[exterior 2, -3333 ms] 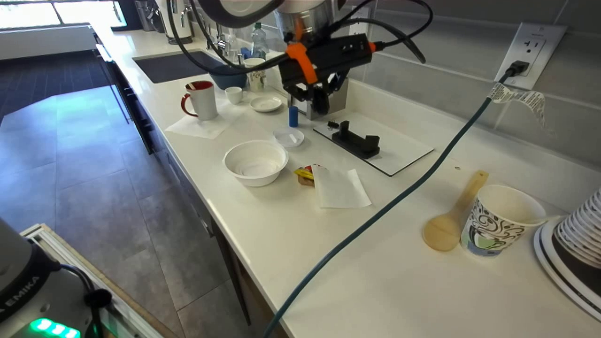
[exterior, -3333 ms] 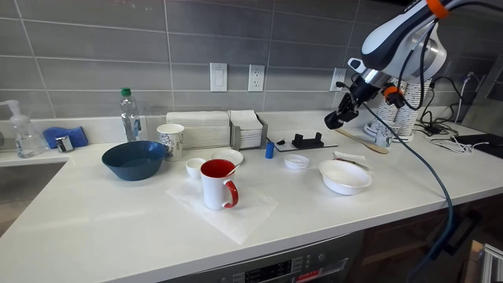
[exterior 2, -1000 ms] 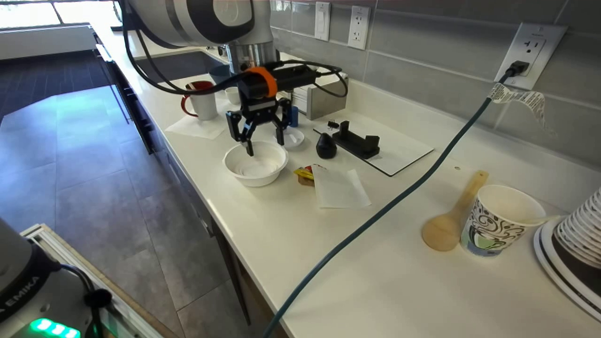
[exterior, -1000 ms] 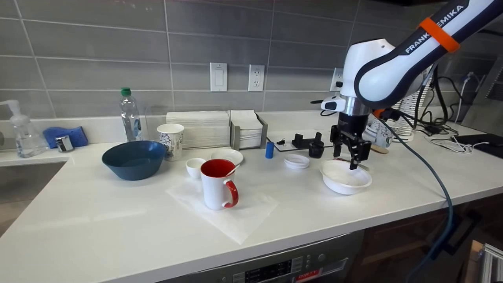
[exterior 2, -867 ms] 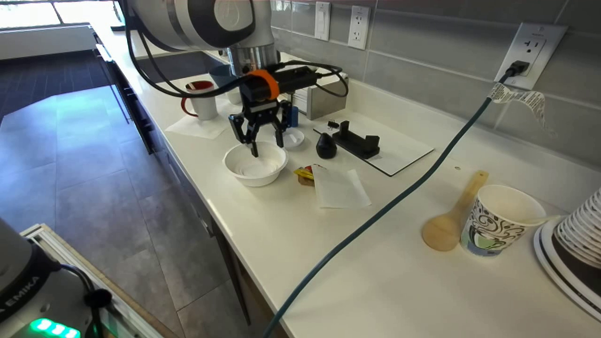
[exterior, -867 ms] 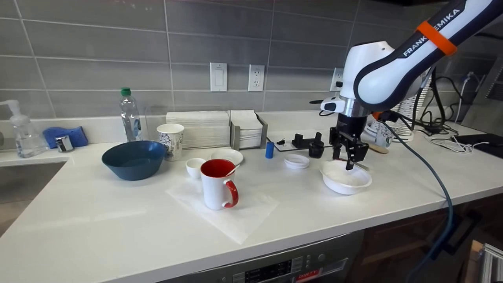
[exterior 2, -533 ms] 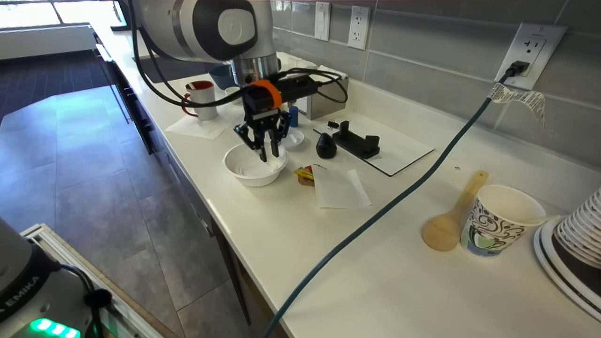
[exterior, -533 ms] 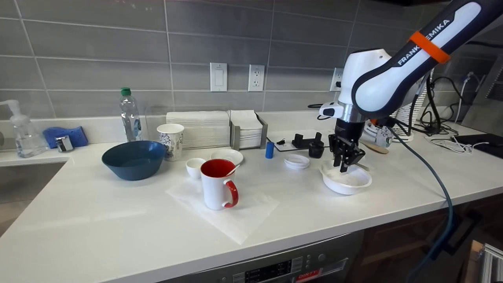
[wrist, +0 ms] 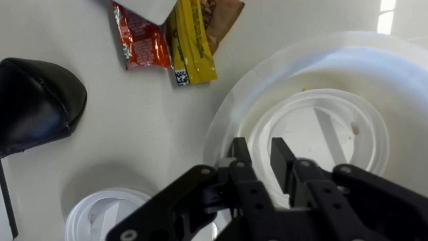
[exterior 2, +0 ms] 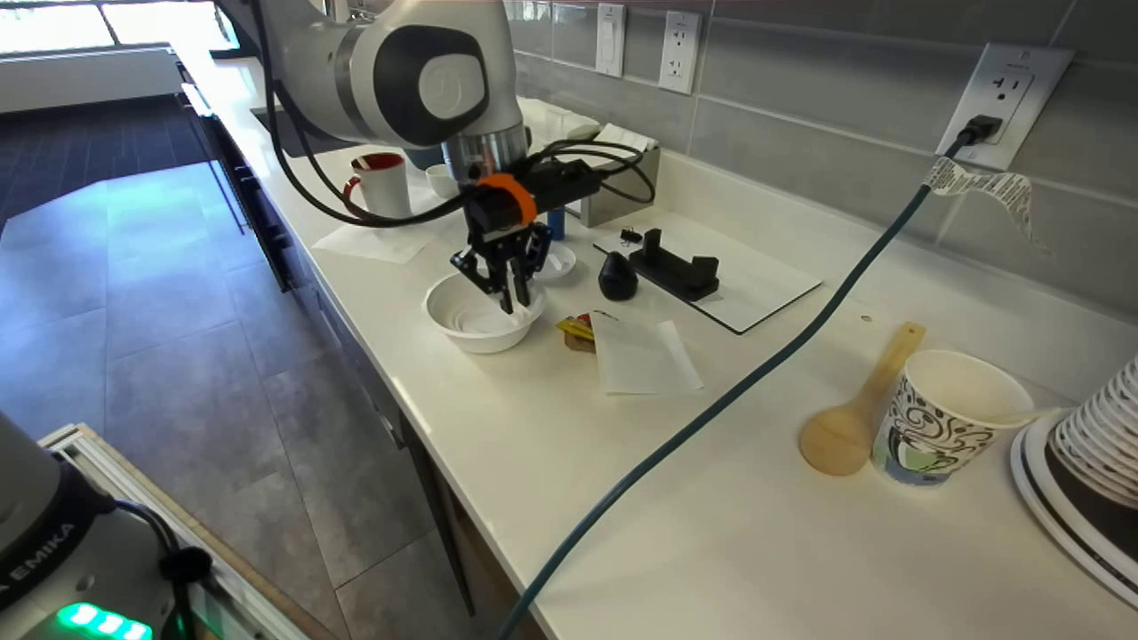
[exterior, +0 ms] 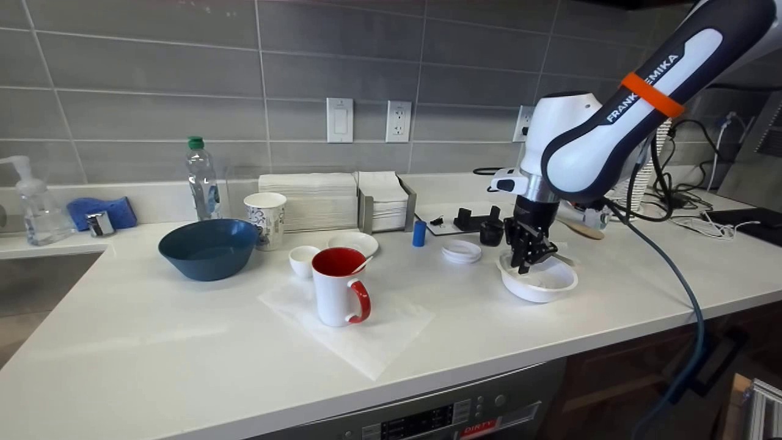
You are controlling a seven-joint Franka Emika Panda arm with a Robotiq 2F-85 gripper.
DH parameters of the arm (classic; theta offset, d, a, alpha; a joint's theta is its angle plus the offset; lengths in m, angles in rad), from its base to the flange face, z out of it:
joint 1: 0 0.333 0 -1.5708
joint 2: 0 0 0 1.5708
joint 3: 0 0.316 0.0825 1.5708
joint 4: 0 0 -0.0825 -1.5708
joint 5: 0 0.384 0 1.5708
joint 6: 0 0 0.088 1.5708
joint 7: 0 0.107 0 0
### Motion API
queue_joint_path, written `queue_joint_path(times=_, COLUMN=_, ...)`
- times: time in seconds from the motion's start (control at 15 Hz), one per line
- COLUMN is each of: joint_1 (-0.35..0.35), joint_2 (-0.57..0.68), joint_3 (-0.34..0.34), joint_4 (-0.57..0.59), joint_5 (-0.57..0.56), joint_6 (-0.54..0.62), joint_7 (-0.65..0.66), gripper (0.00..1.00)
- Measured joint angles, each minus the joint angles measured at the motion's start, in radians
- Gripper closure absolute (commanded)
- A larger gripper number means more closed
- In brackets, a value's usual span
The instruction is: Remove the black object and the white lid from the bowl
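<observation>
The white bowl (exterior: 531, 292) stands on the counter and shows in both exterior views (exterior 2: 480, 341) and the wrist view (wrist: 347, 39). The white lid (wrist: 297, 130) lies inside it, hard to make out in the exterior views. My gripper (wrist: 260, 147) reaches down into the bowl in both exterior views (exterior: 520, 266) (exterior 2: 513, 302). Its fingers are partly open, on either side of the lid's edge, with a gap between them. Contact with the lid cannot be told. The black object (exterior 2: 618, 277) sits on the counter beside the bowl, also in the wrist view (wrist: 40, 103).
A stack of white lids (exterior: 461, 251) lies close to the bowl, with a blue cylinder (exterior: 419, 233) behind. Candy packets (wrist: 192, 43) and a napkin (exterior 2: 647, 356) lie beside the bowl. A black stand (exterior 2: 673, 267) is at the wall. A blue-green cable (exterior 2: 711, 396) crosses the counter.
Earlier my gripper held the black object in the air; it now rests on the counter. My gripper has since moved over the bowl and down into it, its fingers closing partway.
</observation>
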Motion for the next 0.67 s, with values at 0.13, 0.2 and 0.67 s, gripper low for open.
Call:
queue_joint_path(times=0.13, joint_1=-0.006, joint_2=0.013, joint_3=0.008, joint_4=0.0, joint_5=0.0, joint_6=0.016, joint_7=0.0, gripper=0.84)
queue_joint_path(times=0.2, joint_1=-0.008, joint_2=0.019, joint_3=0.01, joint_4=0.0, joint_5=0.0, joint_6=0.024, joint_7=0.0, gripper=0.85)
queue_joint_path(times=0.67, joint_1=-0.009, joint_2=0.037, joint_3=0.014, joint_4=0.0, joint_5=-0.004, joint_6=0.046, joint_7=0.0, gripper=1.0)
